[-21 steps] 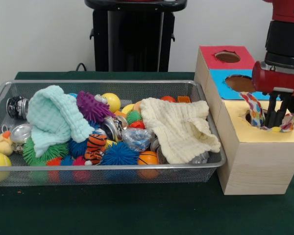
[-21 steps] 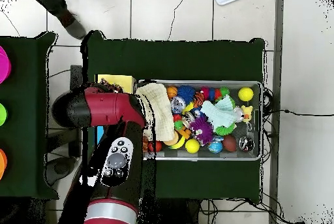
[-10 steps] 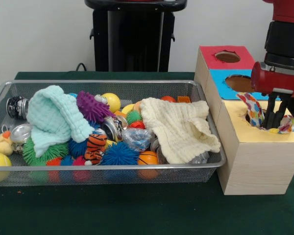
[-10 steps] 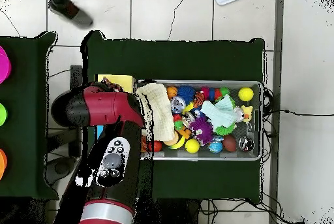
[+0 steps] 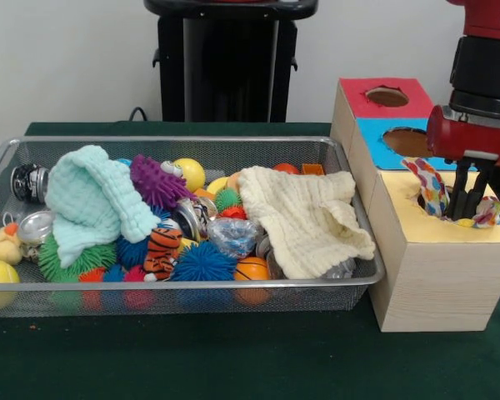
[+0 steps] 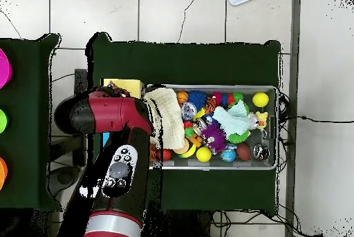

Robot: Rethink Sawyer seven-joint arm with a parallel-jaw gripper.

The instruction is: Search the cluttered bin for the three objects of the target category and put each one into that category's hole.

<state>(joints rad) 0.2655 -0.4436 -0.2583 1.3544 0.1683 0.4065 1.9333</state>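
Now our gripper [image 5: 465, 200] pokes down into the yellow hole [image 5: 437, 202], jaws nearly together, pinching the spotty cloth [image 5: 430, 185] — but its ends drape over the rim, so it may snag and come back out.

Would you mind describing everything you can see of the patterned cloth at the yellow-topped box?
The patterned cloth is soft white fabric with red, orange, blue and yellow patches. It sits crumpled at the hole in the yellow top of the wooden box, one fold standing up at the left, another end lying on the yellow surface to the right. The gripper reaches down into it between the two parts; its grip is hidden. The overhead view hides part of the cloth under the arm.
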